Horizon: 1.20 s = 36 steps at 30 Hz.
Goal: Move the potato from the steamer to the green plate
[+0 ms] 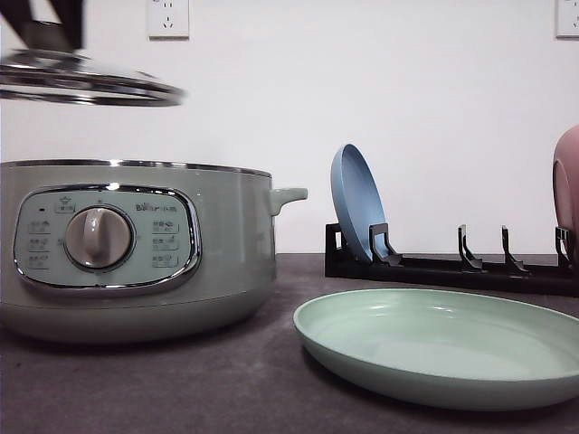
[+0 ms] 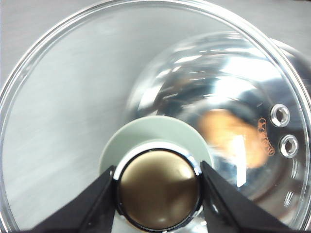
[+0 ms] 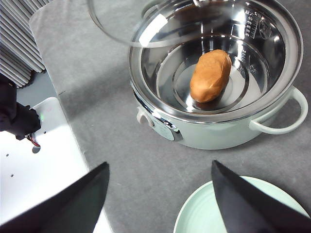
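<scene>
Left gripper [image 2: 158, 187] clamps glass lid [image 1: 86, 81] knob, lid lifted; right gripper [image 3: 160, 194] fingers spread, empty; potato [image 3: 210, 75] sits in steamer [image 3: 214, 121].

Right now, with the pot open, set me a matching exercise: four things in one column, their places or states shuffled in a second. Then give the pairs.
Things
1. potato
2. glass lid
3. green plate
4. blue plate

Places or states
A. flat on the table, nothing on it
B. upright in the black rack
C. on the floor of the steamer
D. held in the air by its knob, in the left gripper jaws

Pairs: 1-C, 2-D, 3-A, 4-B
</scene>
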Available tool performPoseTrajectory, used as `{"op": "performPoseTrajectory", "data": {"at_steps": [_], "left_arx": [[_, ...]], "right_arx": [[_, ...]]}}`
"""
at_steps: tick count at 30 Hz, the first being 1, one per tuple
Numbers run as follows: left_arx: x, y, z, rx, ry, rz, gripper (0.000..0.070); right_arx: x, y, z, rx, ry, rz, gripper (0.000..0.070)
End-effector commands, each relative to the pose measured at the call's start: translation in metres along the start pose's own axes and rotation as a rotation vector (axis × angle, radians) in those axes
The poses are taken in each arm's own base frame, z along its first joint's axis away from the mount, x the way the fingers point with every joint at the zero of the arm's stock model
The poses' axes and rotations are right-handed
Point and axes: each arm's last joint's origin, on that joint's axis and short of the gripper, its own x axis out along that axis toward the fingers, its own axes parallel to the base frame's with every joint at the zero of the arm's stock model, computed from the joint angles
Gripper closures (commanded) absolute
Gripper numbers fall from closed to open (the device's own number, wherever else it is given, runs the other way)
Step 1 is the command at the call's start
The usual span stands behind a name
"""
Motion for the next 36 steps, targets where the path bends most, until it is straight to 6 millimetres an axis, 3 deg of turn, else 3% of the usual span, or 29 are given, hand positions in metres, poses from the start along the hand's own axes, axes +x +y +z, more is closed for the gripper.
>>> {"op": "performPoseTrajectory", "data": {"at_steps": [1,9,18,24,30,36], "left_arx": [[-0.020,0.010,0.003,-0.033,-0.081,0.033,0.0697],[-0.025,0.049,-0.006,-0.154,-0.073,0.121,0.0697],[-0.025,0.063,-0.008,-0.195,-0.073,0.152,0.0697],[-0.025,0.064,-0.008,-0.197,-0.075,0.155,0.0697],[-0.025,0.065,-0.008,-0.198,-0.075,0.156,0.0697],[-0.026,0.070,-0.010,-0.215,-0.073,0.168,0.0697]], "right_arx": [[0.001,0.001,0.004,-0.016,-0.009,0.001,0.0284],[0.001,0.001,0.004,-0.007,-0.010,0.001,0.0284],[0.010,-0.003,0.009,0.031,-0.032,-0.020,0.0282],[0.033,-0.013,0.021,0.048,-0.008,-0.019,0.0272],[0.060,-0.023,0.054,0.048,-0.002,-0.016,0.0213],[0.102,-0.033,0.084,0.037,0.010,-0.006,0.0211]]}}
